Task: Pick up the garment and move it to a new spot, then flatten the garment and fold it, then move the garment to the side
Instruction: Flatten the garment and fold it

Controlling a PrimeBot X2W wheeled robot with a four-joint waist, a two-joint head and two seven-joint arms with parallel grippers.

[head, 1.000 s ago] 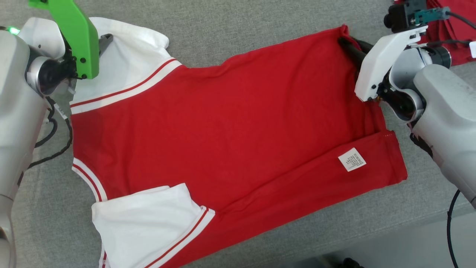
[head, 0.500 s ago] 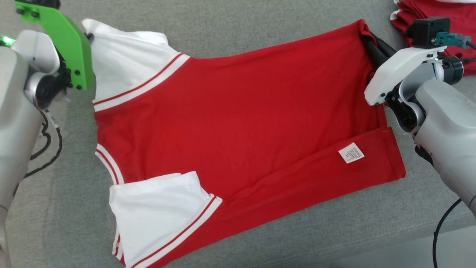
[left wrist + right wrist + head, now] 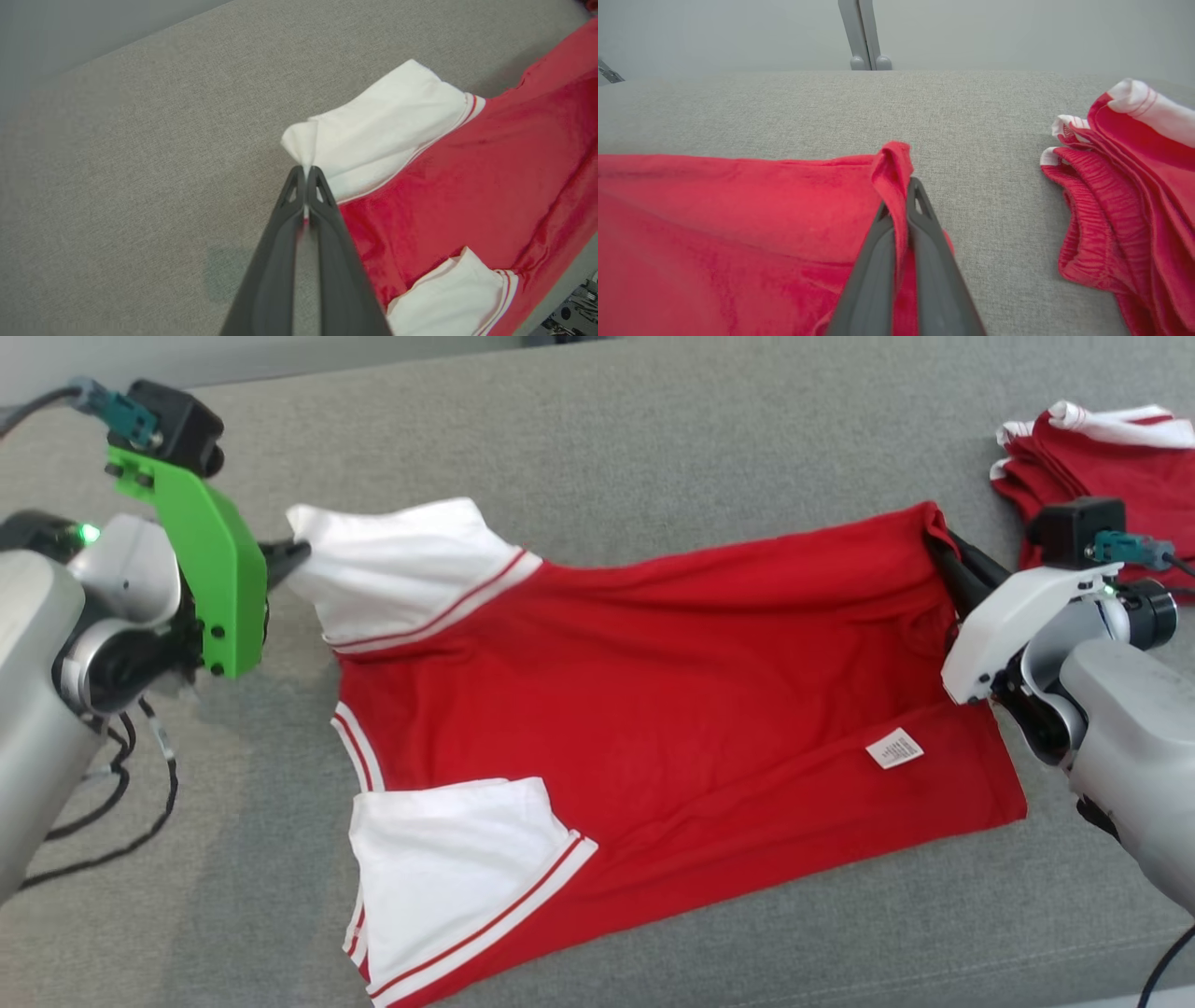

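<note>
The garment [image 3: 653, 691] is a red T-shirt with white sleeves, spread across the grey cushion with its near long edge folded over and a white label [image 3: 893, 748] showing. My left gripper [image 3: 297, 553] is shut on the tip of the far white sleeve [image 3: 373, 135], which is lifted off the cushion; in the left wrist view the gripper [image 3: 306, 173] pinches a white cloth point. My right gripper [image 3: 936, 543] is shut on the far hem corner at the right, and the right wrist view shows red cloth [image 3: 892, 172] clamped between its fingers [image 3: 924, 219].
A pile of folded red and white garments [image 3: 1092, 457] lies at the far right, close beyond my right gripper, also in the right wrist view [image 3: 1125, 186]. The grey cushion [image 3: 653, 448] stretches behind the shirt, with its front edge near the bottom right. Black cables [image 3: 121, 793] hang by my left arm.
Both grippers have shut on the far edge of the garment and raised it. The head camera has moved, so the shirt sits lower and more to the right in view.
</note>
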